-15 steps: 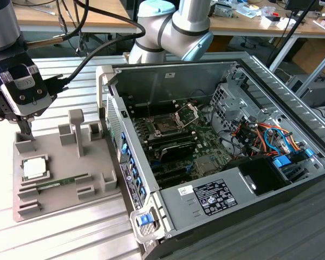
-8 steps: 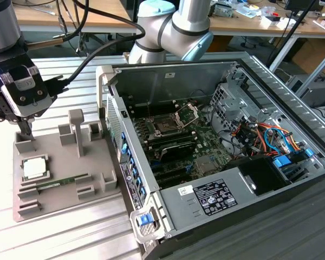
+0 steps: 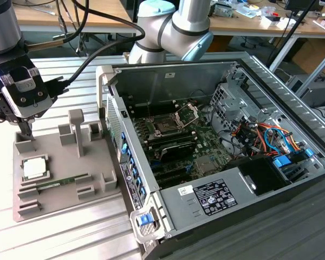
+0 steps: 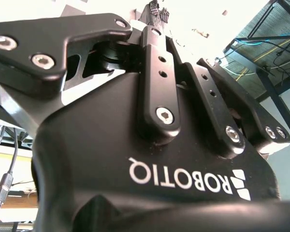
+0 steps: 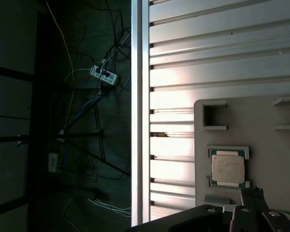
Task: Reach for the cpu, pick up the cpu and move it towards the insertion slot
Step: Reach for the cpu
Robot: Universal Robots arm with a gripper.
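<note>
The cpu lies flat, silvery face up, in a square nest on the grey fixture plate at the exterior view's left. My gripper hangs above the plate's far left corner, a little beyond the cpu and apart from it. In the first wrist view the cpu sits in its nest, just off the gripper's dark links. The insertion slot is a dark square socket on the motherboard inside the open computer case, with its silver bracket hinged up. The gripper's black housing looms close in the second wrist view.
A green memory stick lies on the fixture beside the cpu, and grey posts rise from the plate. The case wall stands between fixture and motherboard. Drive cage and coloured cables crowd the case's right. The table edge drops to a floor with cables.
</note>
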